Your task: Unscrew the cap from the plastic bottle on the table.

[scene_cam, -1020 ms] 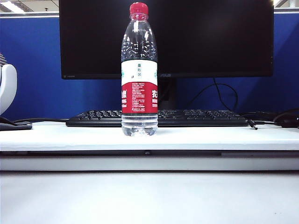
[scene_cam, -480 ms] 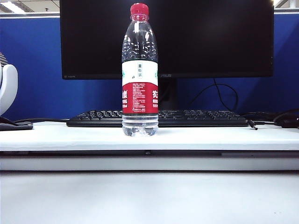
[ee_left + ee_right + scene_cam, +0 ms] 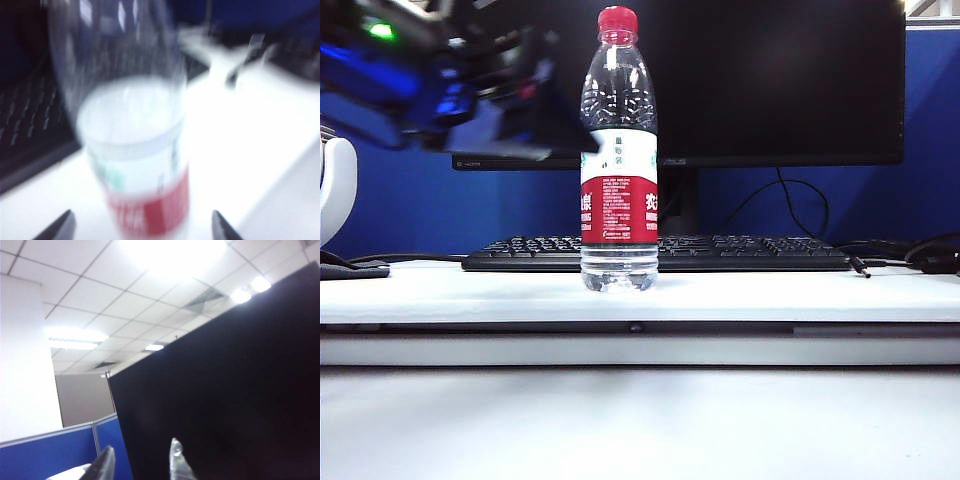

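Plastic bottle (image 3: 618,160) – clear, glossy; cap (image 3: 617,20) ribbed red plastic; table (image 3: 640,420) – smooth matt white.

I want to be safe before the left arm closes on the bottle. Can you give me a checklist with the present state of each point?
1. The plastic bottle stands upright on the table: ok.
2. The cap is on the neck: ok.
3. The left gripper is open, its tips on either side of the bottle: ok.
4. Left gripper touching the bottle: cannot tell, the view is blurred.
5. The right gripper is near the cap: not ok, it points at the monitor and ceiling.
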`<state>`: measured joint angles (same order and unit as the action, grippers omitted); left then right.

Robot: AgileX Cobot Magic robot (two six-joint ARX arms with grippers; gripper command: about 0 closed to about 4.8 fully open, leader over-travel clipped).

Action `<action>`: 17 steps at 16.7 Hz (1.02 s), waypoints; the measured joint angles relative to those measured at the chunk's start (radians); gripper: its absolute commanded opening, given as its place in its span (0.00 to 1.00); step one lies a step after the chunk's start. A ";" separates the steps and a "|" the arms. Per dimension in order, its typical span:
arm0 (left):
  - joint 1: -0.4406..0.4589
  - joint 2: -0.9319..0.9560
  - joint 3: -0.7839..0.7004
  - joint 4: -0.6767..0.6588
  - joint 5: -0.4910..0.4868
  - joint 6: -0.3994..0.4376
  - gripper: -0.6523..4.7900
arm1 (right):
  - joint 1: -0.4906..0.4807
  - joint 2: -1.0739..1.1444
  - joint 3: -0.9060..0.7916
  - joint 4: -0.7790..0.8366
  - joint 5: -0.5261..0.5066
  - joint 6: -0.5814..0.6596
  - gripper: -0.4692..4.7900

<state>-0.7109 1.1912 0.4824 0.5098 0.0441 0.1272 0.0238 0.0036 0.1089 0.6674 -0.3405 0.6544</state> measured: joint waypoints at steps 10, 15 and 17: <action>0.006 0.253 0.000 0.382 0.063 -0.031 0.76 | 0.000 0.000 0.000 -0.032 -0.073 0.000 0.38; 0.006 0.377 0.000 0.518 0.155 -0.031 0.76 | 0.000 0.000 0.000 -0.082 -0.103 0.000 0.38; 0.009 0.446 0.028 0.546 0.152 -0.031 0.76 | 0.000 0.000 0.000 -0.082 -0.106 0.000 0.38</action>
<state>-0.7021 1.6375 0.5102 1.0557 0.1963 0.0959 0.0242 0.0036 0.1089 0.5850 -0.4461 0.6548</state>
